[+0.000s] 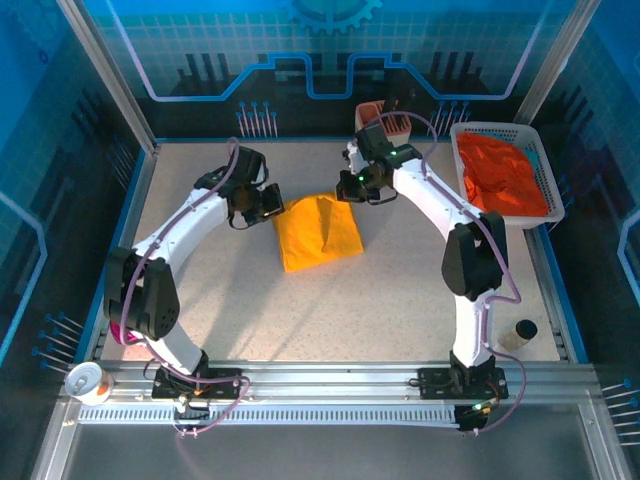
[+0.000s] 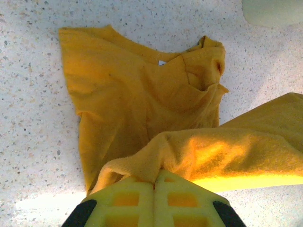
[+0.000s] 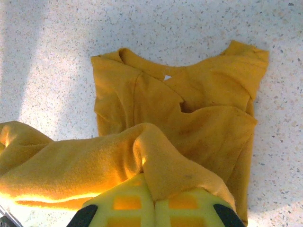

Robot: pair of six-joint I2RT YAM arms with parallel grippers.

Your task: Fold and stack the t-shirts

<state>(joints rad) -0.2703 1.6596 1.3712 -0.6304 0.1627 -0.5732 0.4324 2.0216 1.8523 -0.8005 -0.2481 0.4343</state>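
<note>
Yellow shirt [image 1: 318,232] lies rumpled on the surface [image 1: 300,310], one edge lifted over itself; left claw [image 2: 154,176] and right claw [image 3: 153,188] both pinch that edge; orange shirt [image 1: 500,175] fills the basket [image 1: 547,165].

White mesh basket [image 1: 548,178], utensil holder [image 1: 378,113]

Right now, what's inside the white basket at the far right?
An orange-red t-shirt, crumpled, lies heaped in the basket. Anything beneath it, and the basket floor, is mostly covered by the cloth.
</note>
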